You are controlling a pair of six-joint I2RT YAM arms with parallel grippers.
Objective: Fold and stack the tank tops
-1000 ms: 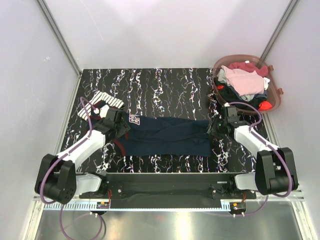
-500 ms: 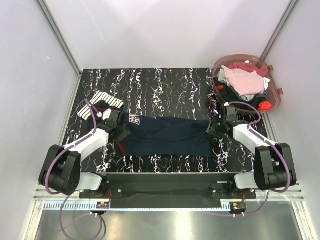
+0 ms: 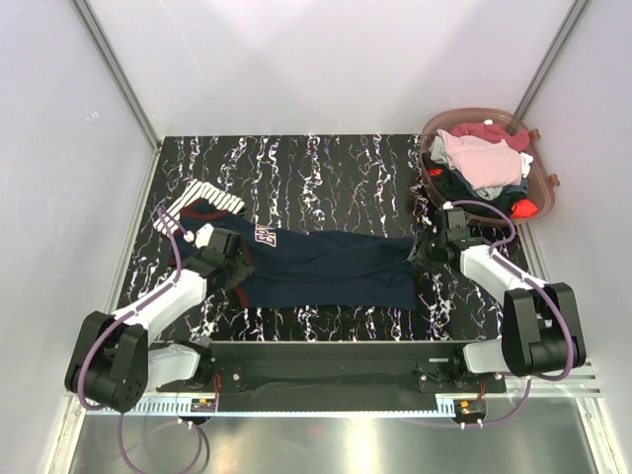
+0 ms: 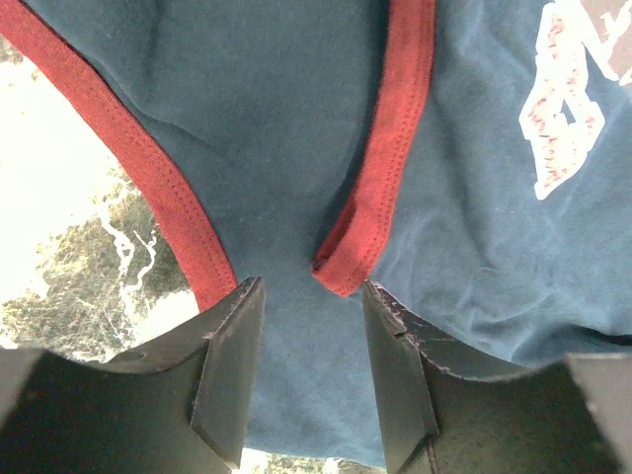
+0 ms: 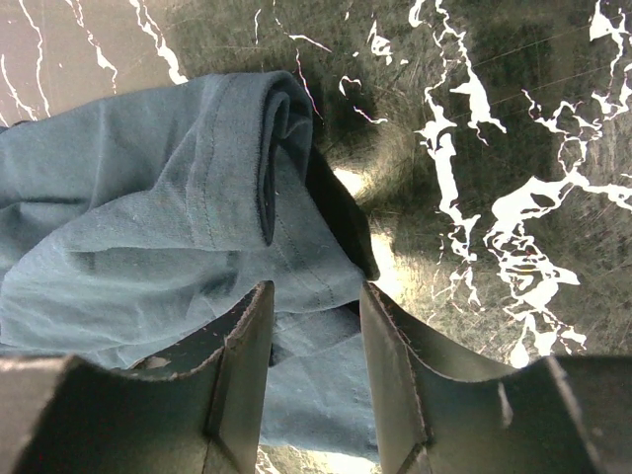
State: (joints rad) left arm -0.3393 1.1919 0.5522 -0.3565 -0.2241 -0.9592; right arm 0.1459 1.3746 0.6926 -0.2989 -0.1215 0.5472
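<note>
The dark navy tank top (image 3: 326, 269) lies stretched left to right across the near half of the black marbled table (image 3: 326, 168). Its red trim (image 4: 390, 148) and a white print (image 4: 558, 109) fill the left wrist view. My left gripper (image 3: 235, 260) is at its left end, open, with fingers (image 4: 232, 365) straddling navy cloth just below the trim (image 4: 313, 288). My right gripper (image 3: 423, 253) is at the right end, open over the rumpled hem (image 5: 247, 197), the cloth lying between its jaws (image 5: 316, 291). The striped tank top (image 3: 215, 195) lies folded at the far left.
A brown basket (image 3: 546, 176) heaped with pink, dark and red clothes stands at the back right corner, close behind my right arm. Grey walls with metal rails close in the table on three sides. Bare marbled table (image 5: 494, 148) shows right of the hem.
My left gripper has slid a little toward the near edge along the navy top's left end, and its arm has swung. The right arm has hardly moved.
</note>
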